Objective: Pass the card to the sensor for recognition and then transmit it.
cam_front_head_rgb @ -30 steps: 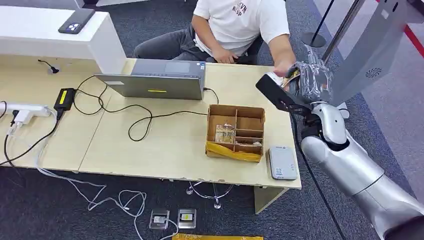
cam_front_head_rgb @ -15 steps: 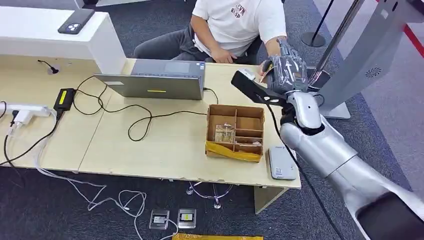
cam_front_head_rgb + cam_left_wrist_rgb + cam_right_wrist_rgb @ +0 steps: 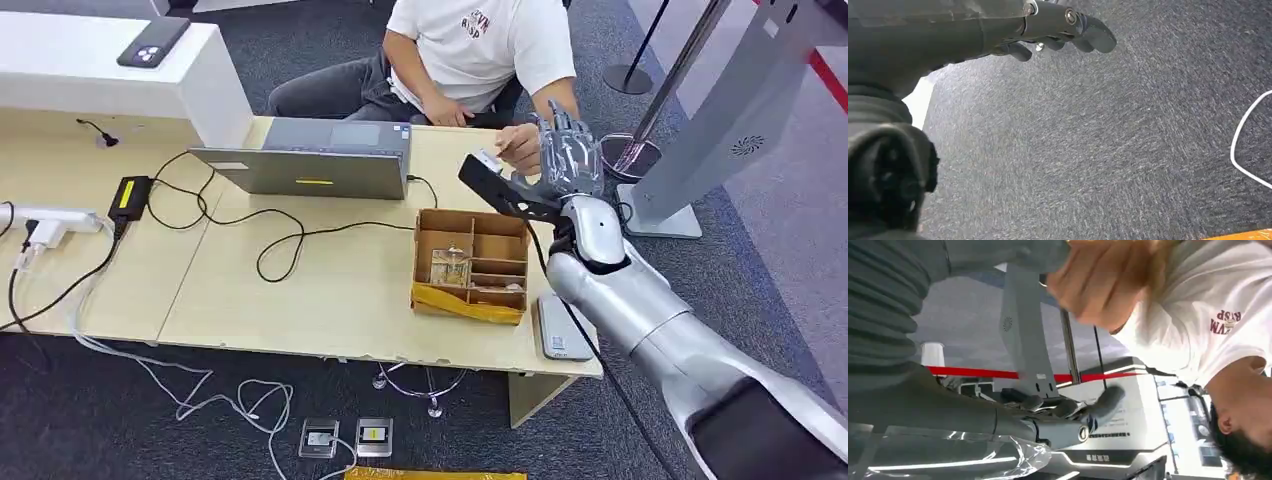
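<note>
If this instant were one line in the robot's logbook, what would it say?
right hand: raised, fingers spread, beside the person's hand | card: cannot tell who holds it | left hand: hanging over carpet, holding nothing | card reader: on desk corner

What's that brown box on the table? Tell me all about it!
The cardboard box is brown, open-topped and split by dividers into compartments. One compartment holds small clear-wrapped items. Yellow tape runs along its near edge. It sits flat on the wooden table, between the laptop and a grey card reader.

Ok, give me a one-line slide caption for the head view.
Robot's raised right hand meets a seated person's hand above the desk, beyond the cardboard divider box and grey card reader.
</note>
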Controlling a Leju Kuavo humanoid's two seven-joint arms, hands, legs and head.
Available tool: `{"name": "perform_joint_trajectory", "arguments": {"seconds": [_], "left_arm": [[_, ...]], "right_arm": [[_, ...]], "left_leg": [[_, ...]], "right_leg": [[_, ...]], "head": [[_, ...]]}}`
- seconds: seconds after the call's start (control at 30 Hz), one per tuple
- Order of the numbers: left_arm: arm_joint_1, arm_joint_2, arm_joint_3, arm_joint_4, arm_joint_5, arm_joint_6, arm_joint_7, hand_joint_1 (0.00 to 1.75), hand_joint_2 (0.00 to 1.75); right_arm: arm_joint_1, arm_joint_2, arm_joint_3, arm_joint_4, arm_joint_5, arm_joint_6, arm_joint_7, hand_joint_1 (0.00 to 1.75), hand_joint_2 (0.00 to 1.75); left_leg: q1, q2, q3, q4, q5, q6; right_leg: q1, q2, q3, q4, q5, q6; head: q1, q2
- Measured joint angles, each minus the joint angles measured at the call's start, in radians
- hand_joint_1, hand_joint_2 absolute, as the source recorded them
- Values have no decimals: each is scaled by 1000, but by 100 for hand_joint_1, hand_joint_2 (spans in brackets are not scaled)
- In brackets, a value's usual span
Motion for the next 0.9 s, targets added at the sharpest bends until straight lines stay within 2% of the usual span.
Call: {"name": "perform_joint_trajectory", "arguments": {"seconds": [0.03,0.07,0.27,0.67,0.7,0.8,0.9], "left_arm": [[0,0,0,0,0,0,0,0,0],[0,0,-1,0,0,0,0,0,0],[1,0,-7,0,12,0,2,0,0],[2,0,-8,0,19,0,2,0,0],[2,0,-8,0,23,0,2,0,0],[3,0,-8,0,45,0,3,0,0],[4,0,-8,0,77,0,8,0,0]], "right_arm": [[2,0,0,3,0,-5,1,0,175],[3,0,0,5,-3,-11,1,0,0],[14,-2,-2,12,-21,-44,-9,0,0],[21,-6,-5,12,-33,-55,-20,0,0],[24,-6,-11,10,-54,-66,-38,0,175],[51,-10,-34,-29,-135,-100,-100,0,175],[109,-15,-51,-134,-201,-91,-128,0,175]], "left_leg": [[0,0,0,0,0,0],[0,1,0,0,0,0],[0,1,0,0,0,0],[0,1,0,0,0,0],[0,1,0,0,0,0],[0,1,1,0,0,0],[0,2,1,0,0,0]], "right_leg": [[0,0,0,0,0,0],[0,0,0,0,0,0],[0,1,0,0,0,0],[0,1,0,0,0,0],[0,1,0,0,0,0],[0,1,0,0,0,0],[0,1,0,0,0,0]], "head": [[0,0],[0,0],[0,0],[0,0],[0,0],[0,0],[0,0]]}}
